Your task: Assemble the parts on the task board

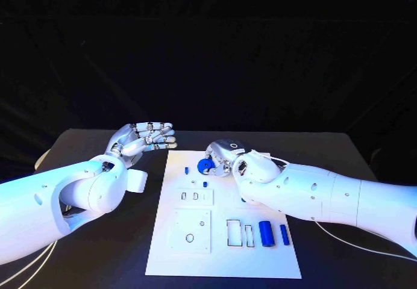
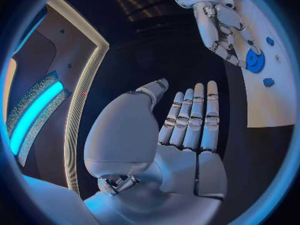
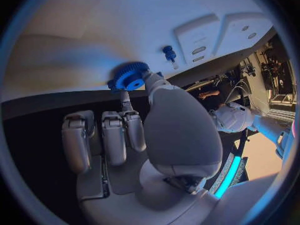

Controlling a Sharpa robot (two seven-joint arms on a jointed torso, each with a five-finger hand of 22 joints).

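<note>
The white task board [image 1: 261,259] lies in the middle of the black table. Near its far end sits a blue gear [image 1: 205,167], and my right hand [image 1: 226,158] pinches it between thumb and a finger. The right wrist view shows the gear [image 3: 129,76] at those fingertips, with the board [image 3: 125,25] behind it. A small blue peg [image 1: 205,184] stands just nearer than the gear. Two blue cylinders [image 1: 267,233] lie side by side at the board's near right. My left hand [image 1: 143,139] hovers left of the board's far end, fingers straight, holding nothing.
A small blue part [image 1: 190,170] sits on the board left of the gear. Square plates with holes [image 1: 193,230] and rectangular slots [image 1: 234,232] take up the board's near half. Bare black table [image 1: 96,265] lies on both sides of the board.
</note>
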